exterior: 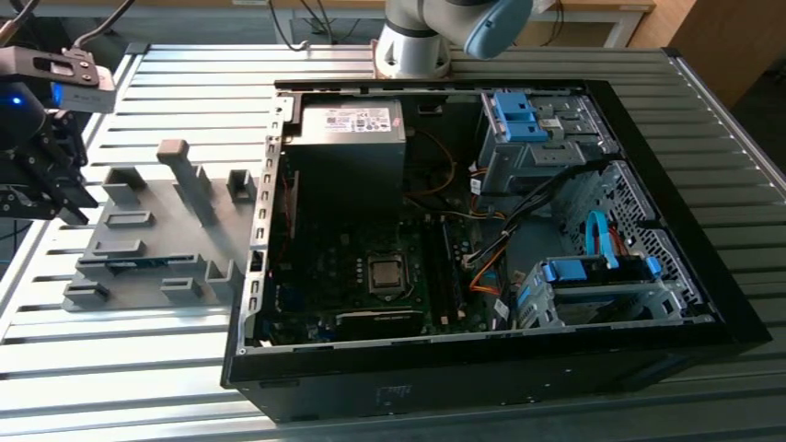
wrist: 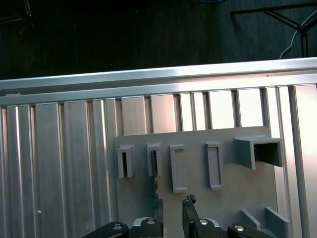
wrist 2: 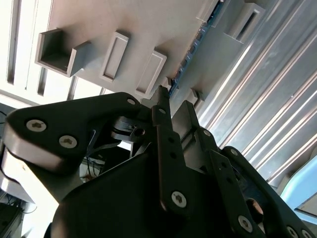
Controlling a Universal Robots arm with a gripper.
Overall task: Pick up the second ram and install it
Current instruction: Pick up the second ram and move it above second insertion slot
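Aluminium slats make up the desk [exterior: 184, 83], which carries everything else. One black computer case [exterior: 491, 368] lies on its side with the open face up, most likely so that the board inside can be reached from above. It holds one grey power supply [exterior: 350, 124] and two blue drive carriers [exterior: 522, 115].

Just beside the case, towards the exterior view's left, sits one grey holder fixture [exterior: 147, 241]. The first wrist view shows four upright frames in a row on it, with one larger hooded bracket at the row's end.

The single gripper [wrist: 172, 206] hangs over that fixture, well apart from the case. Its two fingers [wrist: 189, 210] stand apart with a narrow gap between them and nothing in it.

The second ram [wrist 2: 192, 54] is in the fixture, not in the gripper. It is one thin blue stick, and in the second wrist view it runs along a line of supports towards the fingertips. It appears to stand on its long edge, which would leave both flat faces free for the fingers to close on. No fingertip touches it, as the fingers are still several centimetres above it.
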